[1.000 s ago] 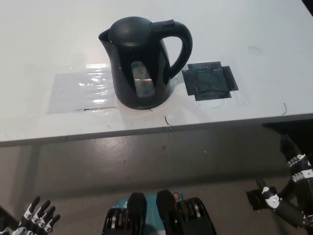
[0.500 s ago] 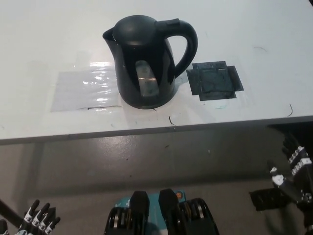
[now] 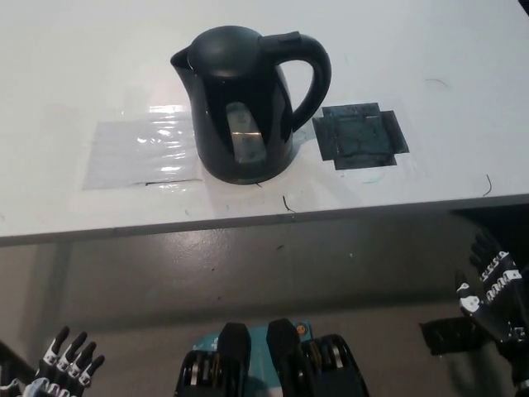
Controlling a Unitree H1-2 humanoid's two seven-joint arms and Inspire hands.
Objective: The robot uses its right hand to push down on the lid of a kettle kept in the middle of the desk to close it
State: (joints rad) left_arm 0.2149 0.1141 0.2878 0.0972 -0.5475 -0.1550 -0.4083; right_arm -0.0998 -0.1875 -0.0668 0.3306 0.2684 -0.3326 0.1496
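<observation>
A black kettle [image 3: 245, 103] stands upright on the white desk [image 3: 430, 50], spout to the left and handle to the right. Its lid [image 3: 227, 45] lies flat on top, down on the body. My black right hand [image 3: 494, 291] hangs below the desk's front edge at the lower right, fingers apart, holding nothing and well clear of the kettle. My black left hand [image 3: 64, 362] shows only its fingertips at the bottom left corner, spread and resting low.
A dark taped square [image 3: 360, 136] lies on the desk right of the kettle. A clear plastic patch [image 3: 140, 151] lies to its left. The desk's front edge [image 3: 264, 222] runs across the picture, with grey floor [image 3: 248, 281] below.
The right hand has moved lower and turned a little, still at the right edge. The whole picture moved slightly, so the camera shifted. The kettle has stayed put.
</observation>
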